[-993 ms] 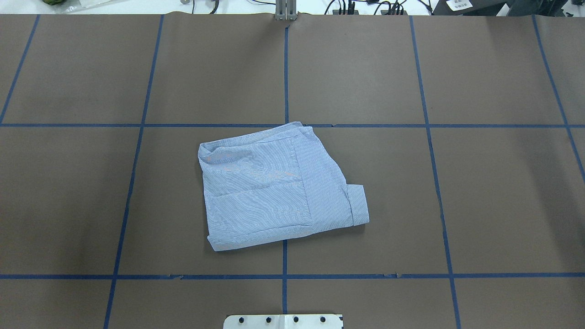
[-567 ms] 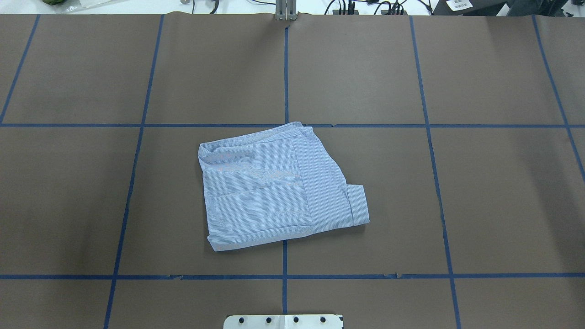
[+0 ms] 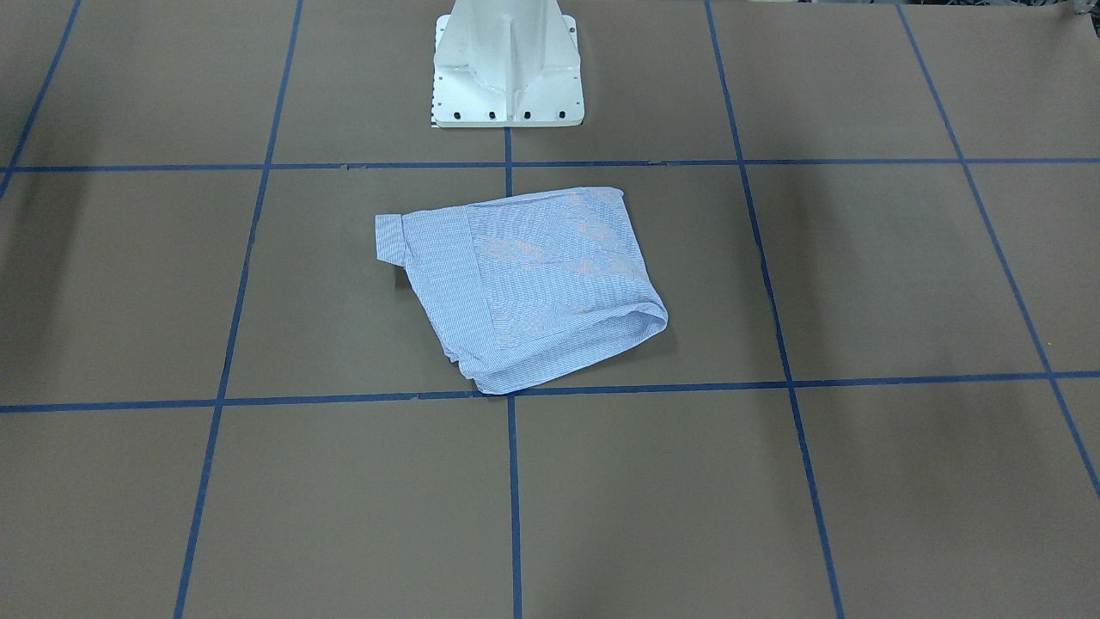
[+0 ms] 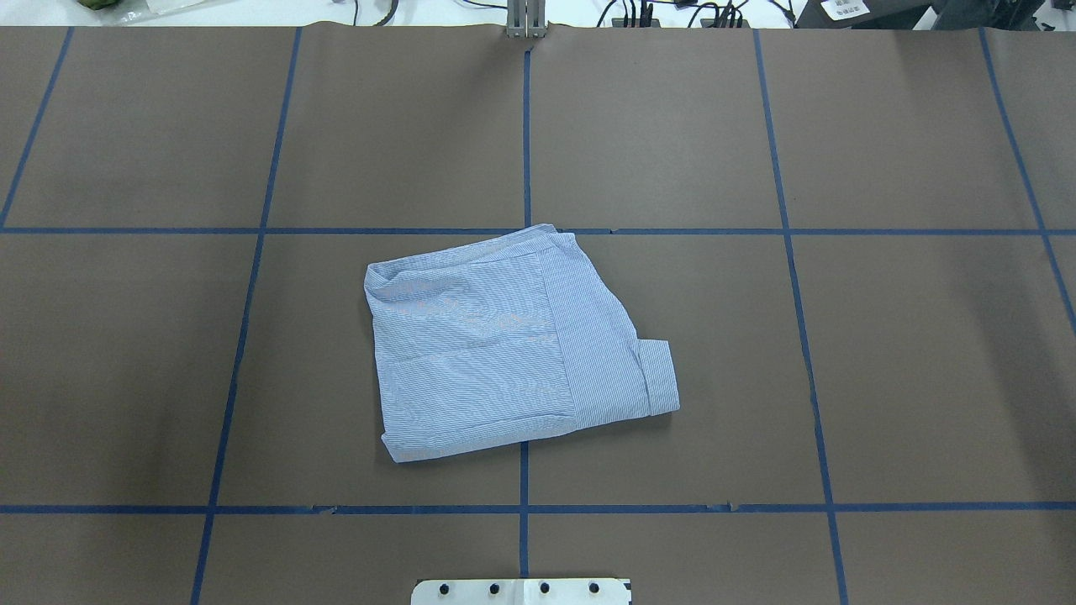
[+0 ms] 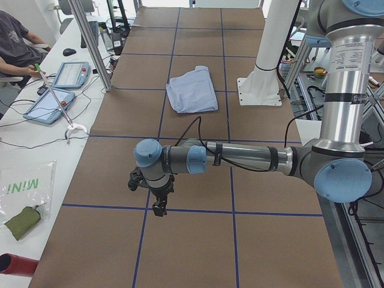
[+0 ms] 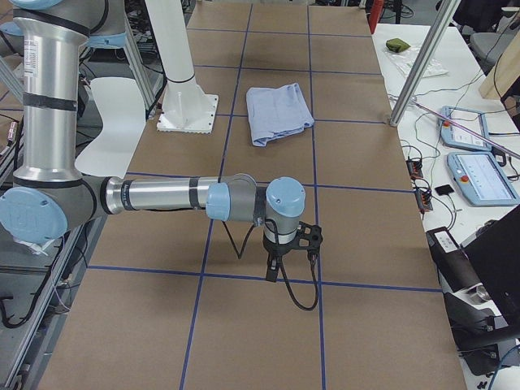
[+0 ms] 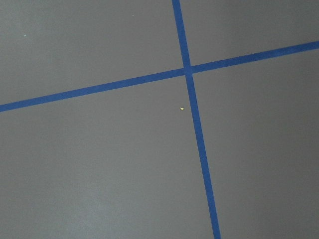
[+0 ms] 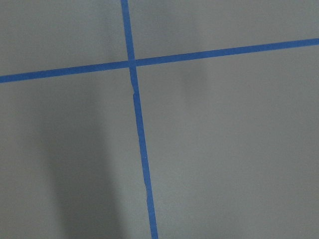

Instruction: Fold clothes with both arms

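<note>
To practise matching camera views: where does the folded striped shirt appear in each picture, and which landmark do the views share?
Front-facing: shirt at centre.
Overhead: shirt at centre.
Exterior left: shirt in the upper middle.
Exterior right: shirt in the upper middle.
Left wrist: not in it.
Right wrist: not in it.
Landmark: white pedestal beside the shirt; the wrist views show only blue tape.

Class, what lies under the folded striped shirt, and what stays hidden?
The shirt rests on the brown table cover. A blue tape line runs under it and emerges opposite. That covered stretch and the shirt's inner layers cannot be seen.
</note>
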Motion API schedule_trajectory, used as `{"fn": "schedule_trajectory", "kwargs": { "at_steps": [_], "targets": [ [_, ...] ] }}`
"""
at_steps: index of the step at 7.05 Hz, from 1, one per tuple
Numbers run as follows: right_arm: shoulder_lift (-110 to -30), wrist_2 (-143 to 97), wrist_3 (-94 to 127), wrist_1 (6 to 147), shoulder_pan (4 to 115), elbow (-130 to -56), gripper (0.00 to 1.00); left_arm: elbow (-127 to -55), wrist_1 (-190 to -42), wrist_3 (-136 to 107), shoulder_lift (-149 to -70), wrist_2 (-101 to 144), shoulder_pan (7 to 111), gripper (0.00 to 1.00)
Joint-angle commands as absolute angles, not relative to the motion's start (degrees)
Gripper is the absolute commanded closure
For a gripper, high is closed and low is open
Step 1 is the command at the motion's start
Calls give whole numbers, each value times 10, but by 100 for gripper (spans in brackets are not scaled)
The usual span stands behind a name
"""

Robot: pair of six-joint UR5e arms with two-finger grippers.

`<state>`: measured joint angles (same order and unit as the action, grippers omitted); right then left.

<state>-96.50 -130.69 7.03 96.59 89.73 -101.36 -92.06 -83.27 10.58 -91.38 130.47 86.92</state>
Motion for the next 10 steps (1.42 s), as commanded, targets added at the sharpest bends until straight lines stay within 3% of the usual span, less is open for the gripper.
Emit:
{"fn": "schedule_trajectory", "kwargs": {
  "at_steps": [1, 10],
  "targets": [
    [-964, -1307, 70, 966, 897, -1014, 0, -924, -832, 55, -914, 1307, 870, 0],
    [-960, -1307, 70, 966, 899, -1014, 0, -925, -833, 33, -911, 1341, 869, 0]
  ]
}}
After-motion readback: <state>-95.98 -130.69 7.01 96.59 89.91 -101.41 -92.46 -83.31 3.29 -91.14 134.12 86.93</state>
